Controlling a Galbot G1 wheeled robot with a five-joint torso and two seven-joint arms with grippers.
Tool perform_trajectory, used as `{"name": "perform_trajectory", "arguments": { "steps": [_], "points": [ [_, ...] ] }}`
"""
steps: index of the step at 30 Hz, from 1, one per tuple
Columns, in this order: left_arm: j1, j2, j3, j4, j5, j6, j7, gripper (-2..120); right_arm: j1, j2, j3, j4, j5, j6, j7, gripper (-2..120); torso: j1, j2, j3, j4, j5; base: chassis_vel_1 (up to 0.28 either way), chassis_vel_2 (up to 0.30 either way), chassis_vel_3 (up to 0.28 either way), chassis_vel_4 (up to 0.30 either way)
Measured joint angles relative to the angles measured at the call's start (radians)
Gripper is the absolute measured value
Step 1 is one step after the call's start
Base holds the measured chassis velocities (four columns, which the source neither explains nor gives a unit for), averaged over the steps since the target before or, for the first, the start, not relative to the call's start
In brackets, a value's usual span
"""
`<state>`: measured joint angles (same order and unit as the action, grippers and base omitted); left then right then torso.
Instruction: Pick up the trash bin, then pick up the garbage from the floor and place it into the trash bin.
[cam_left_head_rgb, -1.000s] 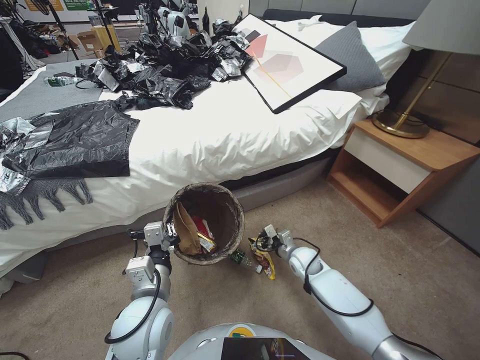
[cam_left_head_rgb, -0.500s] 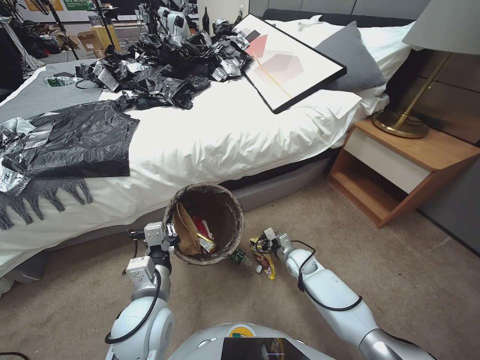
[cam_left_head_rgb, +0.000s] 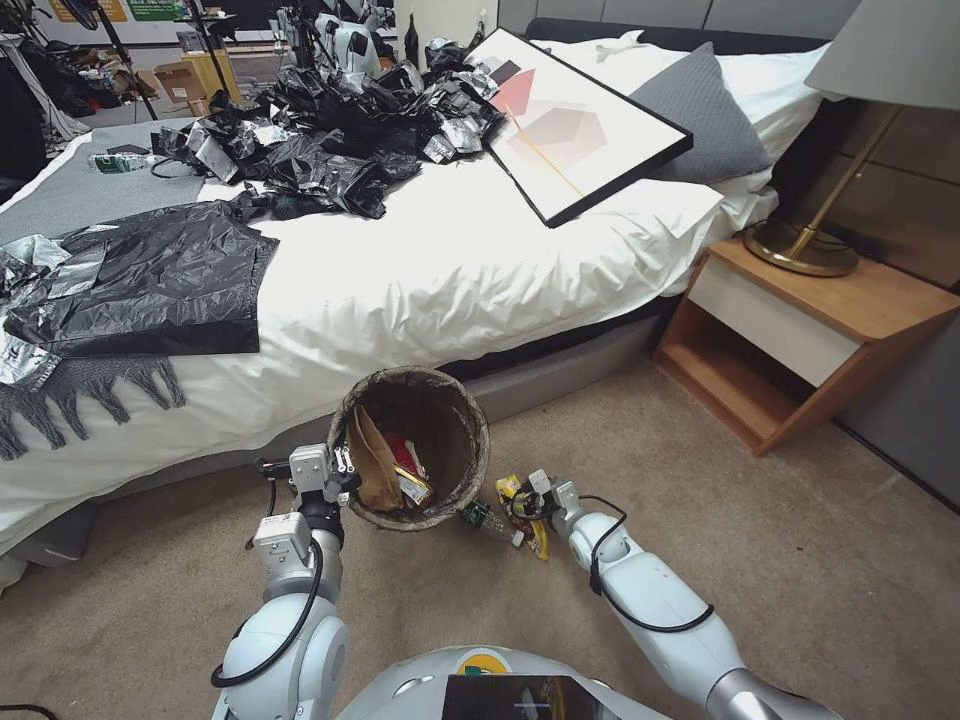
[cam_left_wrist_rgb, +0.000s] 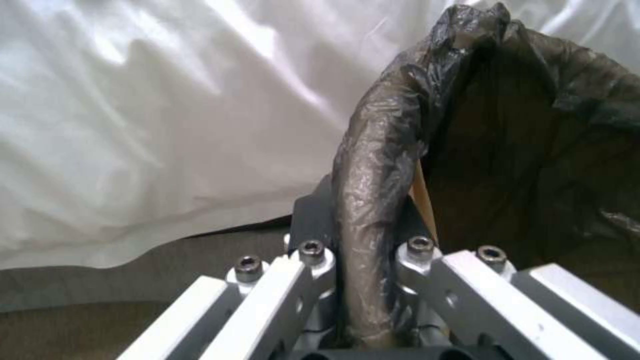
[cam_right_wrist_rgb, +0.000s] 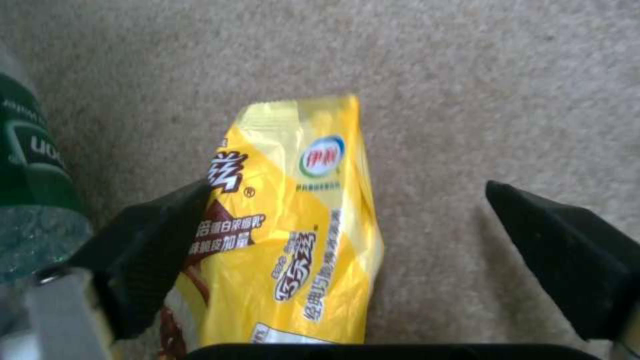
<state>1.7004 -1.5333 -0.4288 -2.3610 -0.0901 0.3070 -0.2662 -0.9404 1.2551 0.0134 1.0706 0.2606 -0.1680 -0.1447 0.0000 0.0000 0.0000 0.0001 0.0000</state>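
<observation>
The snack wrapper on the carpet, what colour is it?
Yellow plastic snack wrapper: yellow with brown, clearest in right wrist view.

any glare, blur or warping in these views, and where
Head view: wide-angle warping bends the bed edge, glare on foil among the black bags. Left wrist view: soft, sheen on the trash bin liner. Right wrist view: close fingers blurred, yellow wrapper print readable.

trash bin (cam_left_head_rgb: 415, 447): dark-lined, tilted, holds litter | yellow wrapper (cam_right_wrist_rgb: 293, 225), bottle (cam_left_head_rgb: 487, 520): flat on floor (cam_left_head_rgb: 780, 560)
</observation>
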Motion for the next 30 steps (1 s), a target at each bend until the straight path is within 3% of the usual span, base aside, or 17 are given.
{"name": "perform_trajectory", "arguments": {
  "steps": [11, 18, 26, 28, 30],
  "points": [
    [-0.003, 0.001, 0.0, 0.0, 0.0, 0.0, 0.0, 5, -0.009, 0.023, 0.012, -0.03, -0.03, 0.013, -0.001, 61, 0.0, 0.0, 0.0, -0.0001, -0.0001, 0.0, 0.0, 0.0, 0.0],
    [-0.006, 0.001, 0.001, 0.0, 0.0, 0.0, 0.001, 5, -0.011, 0.026, 0.02, -0.042, -0.04, 0.024, -0.003, 32, 0.0, 0.0, 0.0, 0.0001, 0.0001, 0.0, 0.0, 0.0, 0.0],
    [-0.007, 0.002, 0.001, 0.0, 0.0, 0.001, 0.001, 5, -0.011, 0.024, 0.024, -0.043, -0.042, 0.025, -0.002, 12, 0.0, 0.0, 0.0, 0.0, 0.0001, 0.0, 0.0, 0.0, 0.0],
    [-0.008, 0.002, 0.001, 0.0, 0.0, 0.001, 0.001, 5, -0.011, 0.023, 0.025, -0.043, -0.044, 0.025, -0.001, 0, 0.0, 0.0, 0.0, 0.0, 0.0001, 0.0, 0.0, 0.0, 0.0],
    [-0.008, 0.002, 0.001, 0.0, 0.0, 0.001, 0.001, 5, -0.011, 0.022, 0.026, -0.043, -0.046, 0.026, 0.0, 0, 0.0, 0.0, 0.0, 0.0, 0.0001, 0.0, 0.0, 0.0, 0.0]
  ]
}}
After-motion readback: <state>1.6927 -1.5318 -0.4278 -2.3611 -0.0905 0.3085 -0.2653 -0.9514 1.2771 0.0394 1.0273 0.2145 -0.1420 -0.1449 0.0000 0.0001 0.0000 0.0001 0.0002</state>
